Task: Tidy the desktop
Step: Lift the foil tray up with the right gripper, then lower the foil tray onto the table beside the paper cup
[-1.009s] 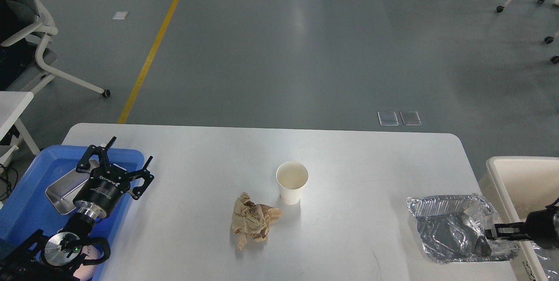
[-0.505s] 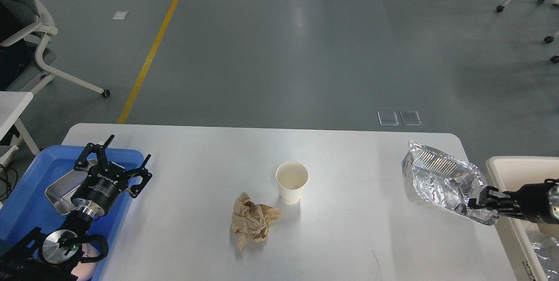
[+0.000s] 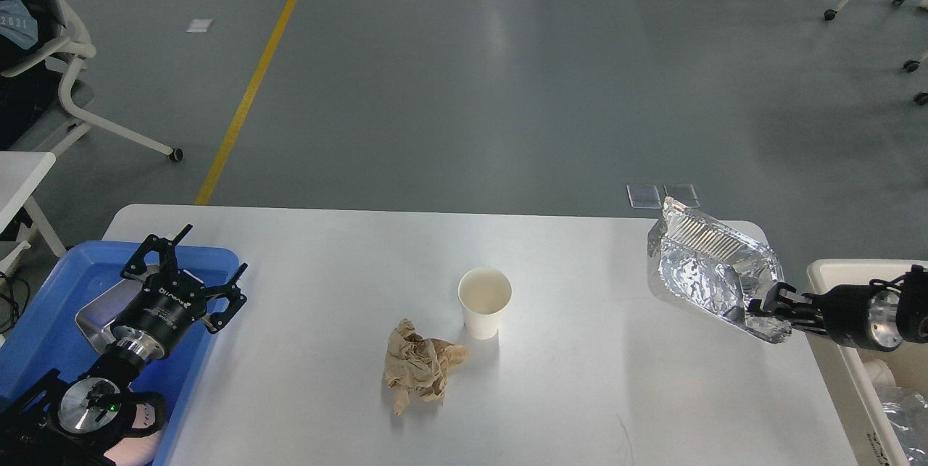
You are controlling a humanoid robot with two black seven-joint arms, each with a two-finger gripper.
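The right tool (image 3: 763,304) pinches the rim of a crumpled foil tray (image 3: 707,274), which hangs tilted above the right end of the table (image 3: 326,379), next to a cream bin (image 3: 841,274) just off that edge. The grip is on thin foil at one corner only; the rim may tear or bend, and the tray could swing, slip out and fall on the table or floor short of the bin. Any dregs inside could spill while it is tilted. The left tool (image 3: 190,274) hovers with its fingers spread wide and empty over a metal pan (image 3: 98,310) in the blue tray (image 3: 51,321). A paper cup (image 3: 484,303) and brown wad (image 3: 419,364) wait mid-table; a careless sweep could tip the cup.
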